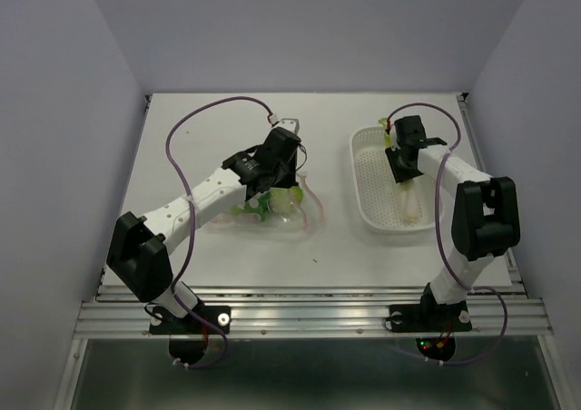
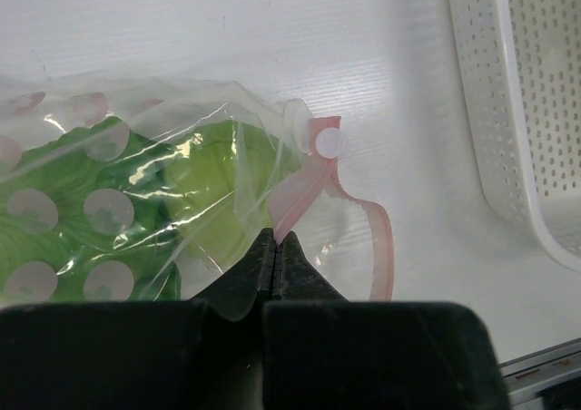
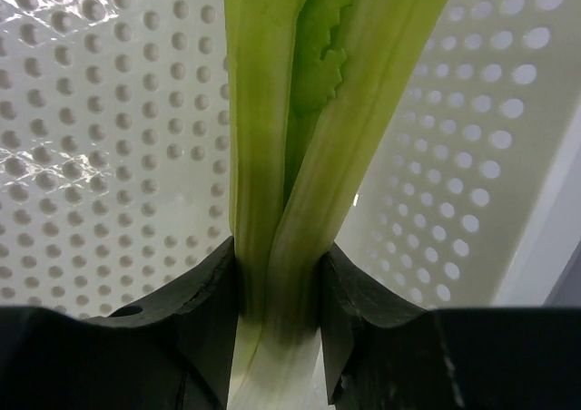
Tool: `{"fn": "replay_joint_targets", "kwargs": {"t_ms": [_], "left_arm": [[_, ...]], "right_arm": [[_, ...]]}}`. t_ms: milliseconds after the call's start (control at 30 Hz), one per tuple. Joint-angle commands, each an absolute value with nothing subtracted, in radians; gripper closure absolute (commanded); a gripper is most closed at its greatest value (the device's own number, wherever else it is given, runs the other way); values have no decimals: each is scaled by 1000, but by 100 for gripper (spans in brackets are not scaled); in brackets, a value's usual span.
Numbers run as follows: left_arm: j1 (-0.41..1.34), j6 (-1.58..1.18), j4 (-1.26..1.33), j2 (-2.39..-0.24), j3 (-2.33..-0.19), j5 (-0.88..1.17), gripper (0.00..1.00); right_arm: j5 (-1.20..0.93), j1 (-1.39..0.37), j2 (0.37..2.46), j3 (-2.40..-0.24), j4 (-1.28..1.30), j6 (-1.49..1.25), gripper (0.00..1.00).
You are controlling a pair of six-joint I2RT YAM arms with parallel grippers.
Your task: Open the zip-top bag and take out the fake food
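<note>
Left claw (image 2: 275, 247) pinched shut on clear crinkly zip-top bag (image 2: 209, 111), tabletop (image 1: 227, 247) centre-left, green pieces (image 2: 54, 183) inside. Right claw (image 3: 277, 287) clamps long pale-green plastic stalk (image 3: 309, 129) in white perforated basket (image 3: 109, 156), right. Step, likely: removal. Next: release stalk.

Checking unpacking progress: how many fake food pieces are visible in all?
3. A pale stalk gripped by the right gripper at the white basket; a round light-green head and a leafy dark-green piece inside the zip-top bag. More may be hidden there.

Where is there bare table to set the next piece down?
Bare table: the strip between zip-top bag and basket, and the far-left corner. Crowded: around the left gripper at the bag; the celery stalk runs down the basket's middle.
</note>
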State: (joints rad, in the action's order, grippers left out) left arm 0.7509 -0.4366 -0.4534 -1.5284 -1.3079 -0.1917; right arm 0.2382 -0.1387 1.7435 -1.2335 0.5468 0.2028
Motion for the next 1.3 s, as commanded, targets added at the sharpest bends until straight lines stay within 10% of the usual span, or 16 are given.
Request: {"fn": "replay_joint_targets", "kwargs": {"t_ms": [0, 433, 567, 900, 1267], "left_arm": [[747, -420, -445, -1531, -1358, -215, 100], [747, -422, -449, -1539, -1359, -215, 100], [747, -423, -448, -1536, -1358, -213, 100], [747, -431, -439, -1516, -1367, -207, 100], [747, -442, -440, -1482, -1388, -193, 100]], "right_arm": [[236, -120, 1784, -1267, 543, 206, 83], [221, -101, 1798, -1278, 549, 181, 80], [216, -101, 1778, -1285, 551, 167, 46], [144, -101, 1602, -1348, 549, 123, 0], [-602, -116, 1274, -1134, 161, -246, 0]]}}
